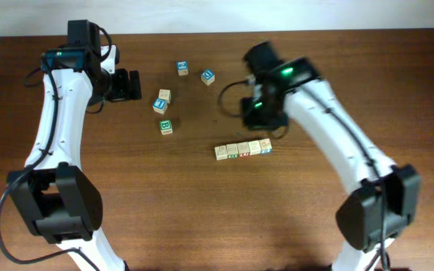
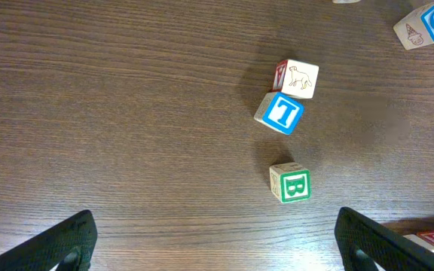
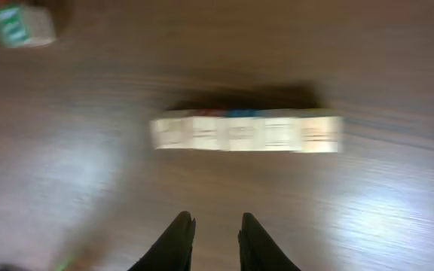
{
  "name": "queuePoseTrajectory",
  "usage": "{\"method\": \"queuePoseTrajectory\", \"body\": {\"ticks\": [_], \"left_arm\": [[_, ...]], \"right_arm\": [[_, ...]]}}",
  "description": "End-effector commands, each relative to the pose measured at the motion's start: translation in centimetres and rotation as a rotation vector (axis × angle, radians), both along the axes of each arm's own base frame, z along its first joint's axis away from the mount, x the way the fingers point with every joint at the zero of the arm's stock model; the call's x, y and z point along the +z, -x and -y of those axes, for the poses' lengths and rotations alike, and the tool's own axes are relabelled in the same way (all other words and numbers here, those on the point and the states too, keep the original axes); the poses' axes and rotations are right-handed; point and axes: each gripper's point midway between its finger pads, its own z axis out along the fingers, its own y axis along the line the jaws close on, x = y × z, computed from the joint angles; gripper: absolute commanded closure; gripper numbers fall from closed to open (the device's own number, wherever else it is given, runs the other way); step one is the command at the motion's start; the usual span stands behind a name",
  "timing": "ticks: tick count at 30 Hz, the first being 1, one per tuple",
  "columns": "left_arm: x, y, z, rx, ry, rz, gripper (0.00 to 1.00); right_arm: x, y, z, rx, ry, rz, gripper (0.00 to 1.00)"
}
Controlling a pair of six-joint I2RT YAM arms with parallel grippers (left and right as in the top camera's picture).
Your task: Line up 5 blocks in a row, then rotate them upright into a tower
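Right wrist view: right hand (image 3: 217,220) narrow, empty, near row of 5 blocks (image 3: 247,133) (left hand (image 2: 213,226) wide)

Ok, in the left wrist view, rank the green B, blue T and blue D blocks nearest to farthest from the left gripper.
1. Green B block, low centre.
2. Blue T block, just above it.
3. Blue D block, top right corner.

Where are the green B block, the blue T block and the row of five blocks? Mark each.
green B block (image 2: 295,186), left wrist view, on its lettered face.
blue T block (image 2: 284,113), left wrist view, on its lettered face.
row of five blocks (image 1: 243,148), overhead view, on the middle block.
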Motion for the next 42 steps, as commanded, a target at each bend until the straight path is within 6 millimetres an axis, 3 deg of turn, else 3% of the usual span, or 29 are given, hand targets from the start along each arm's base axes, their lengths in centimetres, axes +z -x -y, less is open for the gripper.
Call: {"method": "queuePoseTrajectory", "body": {"ticks": [1,5,9,12,17,21,25,31,35,38,40,42], "left_arm": [[0.2,-0.3,0.4,0.007,0.029,0.005,0.01],[0.6,-0.4,2.9,-0.043,0.168,0.014,0.01],[1.3,-0.1,5.5,-0.096,0.306,0.014,0.01],[1.3,0.0,6.3,-0.114,0.309,0.011,0.02],[0.7,0.2,7.5,-0.124,0.261,-0.006,0.21],[-0.7,0.6,7.8,-0.013,0.213,-0.067,0.24],[-2.3,0.8,8.9,-0.021,0.203,-0.109,0.24],[-3.6,0.9,9.4,-0.022,0.203,-0.144,0.24],[-3.9,1.3,8.8,0.069,0.186,-0.174,0.3],[-4.0,1.8,8.6,0.123,0.192,-0.2,0.31],[-4.1,2.4,8.9,0.129,0.192,-0.228,0.33],[-4.8,3.9,9.8,0.13,0.184,-0.286,0.38]], "right_arm": [[-1.2,-1.1,5.4,-0.008,-0.029,-0.036,0.79],[-4.2,-0.9,8.7,0.029,-0.236,-0.063,0.77],[-8.4,0.3,10.8,-0.019,-0.252,-0.092,0.76],[-11.0,0.9,10.5,-0.012,-0.255,-0.08,0.76],[-12.7,0.5,8.4,0.056,-0.252,-0.015,0.77],[-13.3,-0.3,6.4,0.096,-0.234,0.022,0.78],[-14.8,0.1,6.0,0.105,-0.174,-0.004,0.81],[-14.7,0.1,5.7,0.108,-0.195,-0.005,0.83],[-11.6,-1.0,4.0,0.121,-0.292,0.006,0.82],[-7.4,-2.4,4.3,0.116,-0.273,0.018,0.79],[-6.3,-2.5,4.8,0.103,-0.256,0.006,0.79],[-6.4,-1.6,5.7,0.077,-0.252,-0.041,0.79]]}}
